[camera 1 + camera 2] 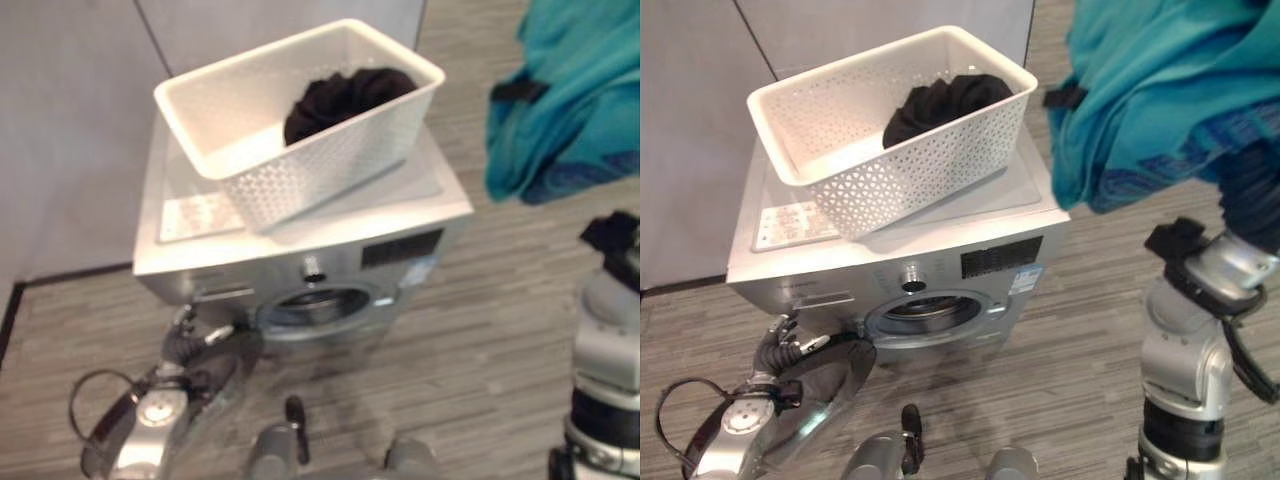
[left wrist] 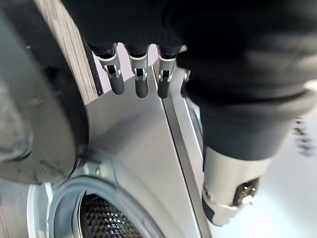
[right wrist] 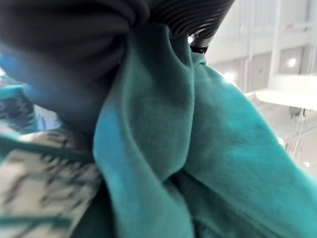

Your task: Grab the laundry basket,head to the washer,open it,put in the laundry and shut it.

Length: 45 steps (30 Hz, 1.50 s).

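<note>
A white perforated laundry basket (image 1: 320, 160) stands on top of the silver washer (image 1: 420, 195), with a black garment (image 1: 340, 95) inside it. The washer's round opening (image 1: 318, 305) shows on its front, and the drum mesh (image 2: 99, 218) is visible in the left wrist view. A grey round door (image 2: 29, 139) stands swung aside by my left hand (image 1: 785, 345). That hand is low at the washer's front left corner, its fingers (image 2: 141, 82) straight and holding nothing. My right hand (image 1: 1252, 205) is raised at the right, shut on a bunched teal cloth (image 1: 1160, 90) that hangs in the air.
Grey wall panels (image 1: 70, 130) stand behind and to the left of the washer. Wood-grain floor (image 1: 480, 340) runs in front and to the right. A white label sheet (image 1: 200, 215) lies on the washer top beside the basket.
</note>
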Motion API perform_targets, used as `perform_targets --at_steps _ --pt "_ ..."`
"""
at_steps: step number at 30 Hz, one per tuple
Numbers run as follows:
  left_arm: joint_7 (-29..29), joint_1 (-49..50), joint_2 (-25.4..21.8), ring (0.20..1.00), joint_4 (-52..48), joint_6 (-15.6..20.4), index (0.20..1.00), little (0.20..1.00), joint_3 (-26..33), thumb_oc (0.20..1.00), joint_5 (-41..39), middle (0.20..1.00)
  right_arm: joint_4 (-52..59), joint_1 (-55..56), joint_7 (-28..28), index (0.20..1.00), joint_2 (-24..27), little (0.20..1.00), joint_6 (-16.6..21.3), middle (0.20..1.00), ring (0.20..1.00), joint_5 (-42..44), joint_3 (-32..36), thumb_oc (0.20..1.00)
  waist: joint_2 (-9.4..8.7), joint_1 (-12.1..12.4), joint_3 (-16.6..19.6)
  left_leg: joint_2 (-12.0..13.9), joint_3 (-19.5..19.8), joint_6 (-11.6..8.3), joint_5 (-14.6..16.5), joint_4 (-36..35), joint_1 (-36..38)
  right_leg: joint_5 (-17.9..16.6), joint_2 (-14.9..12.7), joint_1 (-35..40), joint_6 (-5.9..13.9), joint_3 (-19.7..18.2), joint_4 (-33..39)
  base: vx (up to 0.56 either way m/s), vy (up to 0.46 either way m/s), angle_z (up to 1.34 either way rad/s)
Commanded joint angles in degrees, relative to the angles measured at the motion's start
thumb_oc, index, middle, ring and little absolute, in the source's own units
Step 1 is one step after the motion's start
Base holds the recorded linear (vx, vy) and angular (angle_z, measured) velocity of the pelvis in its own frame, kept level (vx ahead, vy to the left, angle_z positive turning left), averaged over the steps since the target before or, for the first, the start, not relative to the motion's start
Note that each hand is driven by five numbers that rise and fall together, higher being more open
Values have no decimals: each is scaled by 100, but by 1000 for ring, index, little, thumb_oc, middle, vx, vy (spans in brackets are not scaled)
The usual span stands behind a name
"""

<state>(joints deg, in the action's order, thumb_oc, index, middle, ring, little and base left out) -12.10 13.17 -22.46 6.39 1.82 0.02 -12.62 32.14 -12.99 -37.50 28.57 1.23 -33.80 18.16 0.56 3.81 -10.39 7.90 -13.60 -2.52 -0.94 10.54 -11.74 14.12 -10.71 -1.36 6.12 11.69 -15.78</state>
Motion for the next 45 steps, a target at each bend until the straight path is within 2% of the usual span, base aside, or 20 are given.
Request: perform_targets --at_steps 1,2,4,5,6,7,11,16,23,28,34,38,41,43,45 --pt "-28 -149 -101 1000 -87 326 1000 1000 -22 1000 -10 1000 198 304 4 200 -304 200 278 200 200 492 476 200 -110 -102 431 242 526 -5 137 -137 -2 6 119 555 -19 61 470 -128 -316 -48" --pt "-32 -166 -93 1000 -48 321 1000 1000 -57 1000 -27 1000 201 473 152 200 -451 200 414 200 200 877 435 200 -123 -137 425 337 529 -67 31 -167 -29 7 203 554 -55 68 528 -157 -298 -16" --pt "112 -176 -42 1000 -66 287 1000 1000 -147 1000 -97 1000 215 1207 856 200 -707 200 781 200 200 1909 177 200 -113 -313 324 558 553 -142 -189 -376 -6 106 428 550 -150 18 629 -192 -210 -15" --pt "159 -171 -42 1000 -86 277 1000 1000 -179 1000 -108 1000 197 1446 1107 200 -755 200 830 200 200 2214 56 200 -103 -369 294 607 560 -158 -230 -415 25 118 463 554 -179 14 629 -164 -122 -5" --pt "244 -132 -43 1000 -159 268 1000 1000 -222 1000 -140 1000 206 1804 1593 200 -732 200 865 200 200 2545 -271 200 -78 -438 250 680 557 -190 -280 -455 75 157 506 536 -203 -22 590 -96 -53 -15" --pt "282 -77 -38 1000 -182 268 1000 1000 -218 1000 -160 1000 263 2017 1826 200 -703 200 879 200 200 2686 -370 200 -67 -468 255 714 529 -205 -293 -477 113 169 520 533 -211 -32 571 -76 -40 -26" --pt "583 37 -187 1000 -415 266 1000 1000 -160 1000 -200 1000 -273 3594 3203 200 -149 200 684 200 200 3237 -910 200 -111 -654 156 856 440 -298 -396 -509 206 171 562 496 -218 -130 520 -62 -4 -15" --pt "744 68 -337 1000 -489 236 1000 1000 -151 1000 -226 1000 -727 3973 3678 200 -1 200 566 200 200 3541 -1190 200 -128 -658 133 863 420 -329 -438 -556 226 134 551 498 -202 -134 584 -11 4 -2" --pt "858 -27 -476 1000 -413 212 1000 1000 -171 1000 -230 1000 -1579 4210 4103 200 96 200 358 200 200 3647 -1616 200 -133 -619 19 796 409 -349 -462 -608 230 90 467 529 -170 -126 654 0 10 3" --pt "854 -74 -492 1000 -392 215 1000 1000 -202 1000 -248 1000 -2002 4045 4118 200 62 200 288 200 200 3652 -1801 200 -107 -562 -67 713 433 -317 -465 -640 199 54 403 509 -147 -132 675 3 18 3" --pt "841 -202 -479 1000 -365 217 1000 1000 -290 1000 -331 1000 -2661 3738 3996 200 -171 200 200 200 200 3660 -2075 200 12 -496 -215 563 535 -259 -498 -701 62 43 316 422 -134 -65 652 -12 46 4" --pt "759 -259 -429 1000 -454 262 1000 1000 -369 1000 -518 1000 -3369 3334 3670 200 -463 200 182 200 200 3810 -2184 200 172 -421 -519 349 596 -175 -531 -768 -156 33 120 110 -103 -5 469 -63 89 11" --pt "740 -288 -428 1000 -468 257 1000 1000 -396 1000 -545 1000 -3546 3189 3562 200 -544 200 185 200 200 3891 -2199 200 192 -401 -560 316 609 -161 -544 -769 -234 29 101 34 -101 -6 440 -35 36 10" --pt "632 -418 -409 1000 -525 288 1000 1000 -462 1000 -625 1000 -3927 2616 3199 200 -765 200 206 200 200 3958 -2378 200 286 -322 -775 223 666 -123 -599 -746 -482 35 56 -223 -120 41 276 -56 54 14" --pt "607 -466 -398 1000 -533 312 1000 1000 -491 1000 -655 1000 -4029 2470 3126 200 -815 200 233 200 200 3978 -2429 200 305 -293 -838 190 683 -110 -611 -726 -568 41 44 -298 -130 65 225 -34 22 9"
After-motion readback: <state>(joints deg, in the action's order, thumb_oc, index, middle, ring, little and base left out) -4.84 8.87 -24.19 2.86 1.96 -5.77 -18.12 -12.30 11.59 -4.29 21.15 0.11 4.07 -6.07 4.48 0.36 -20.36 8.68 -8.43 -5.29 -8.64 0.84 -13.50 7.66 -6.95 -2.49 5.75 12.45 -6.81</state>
